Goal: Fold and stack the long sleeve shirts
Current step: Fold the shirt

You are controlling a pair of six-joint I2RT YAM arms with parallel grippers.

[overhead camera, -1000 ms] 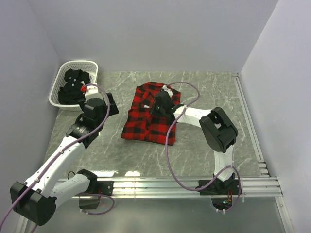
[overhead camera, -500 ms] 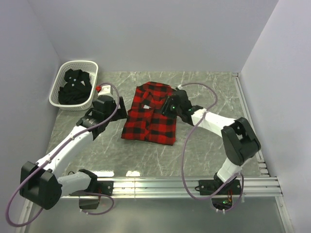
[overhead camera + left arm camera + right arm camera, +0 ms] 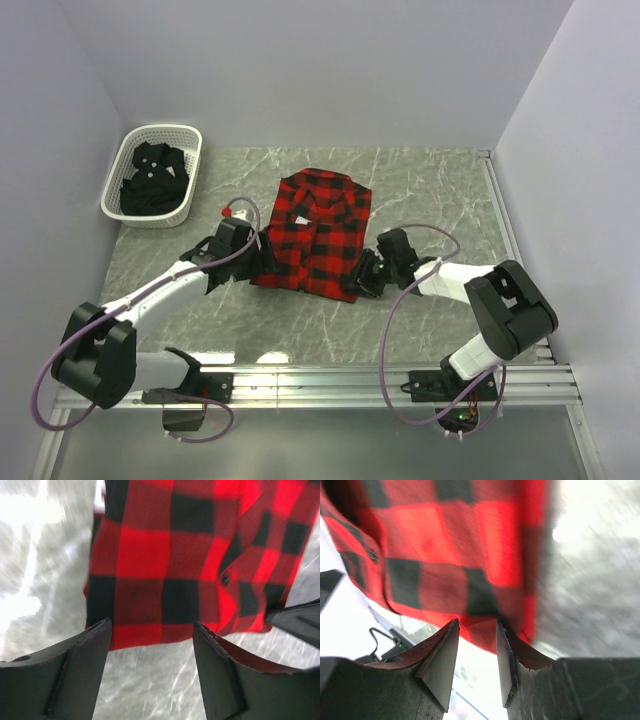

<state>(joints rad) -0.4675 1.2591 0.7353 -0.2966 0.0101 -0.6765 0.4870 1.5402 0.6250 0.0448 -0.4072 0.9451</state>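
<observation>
The red-and-black flannel shirt (image 3: 318,232) lies folded in a rectangle mid-table, collar at the far end. My left gripper (image 3: 262,248) is low at its near left edge; in the left wrist view the gripper (image 3: 152,630) is open, with bare marble between the jaws and the flannel's (image 3: 190,555) hem just past the tips. My right gripper (image 3: 366,275) is at the near right corner; in the right wrist view the gripper (image 3: 477,622) is open with a narrow gap, and the flannel's (image 3: 455,555) corner reaches the fingertips. The black shirt (image 3: 150,180) lies crumpled in the basket.
A white lattice basket (image 3: 160,131) stands at the far left corner against the left wall. Walls close in the table at the back and on both sides. A metal rail (image 3: 380,380) runs along the near edge.
My left gripper has swung from near the basket to the flannel's near left edge. My right gripper has moved off the top of the flannel to its near right corner.
</observation>
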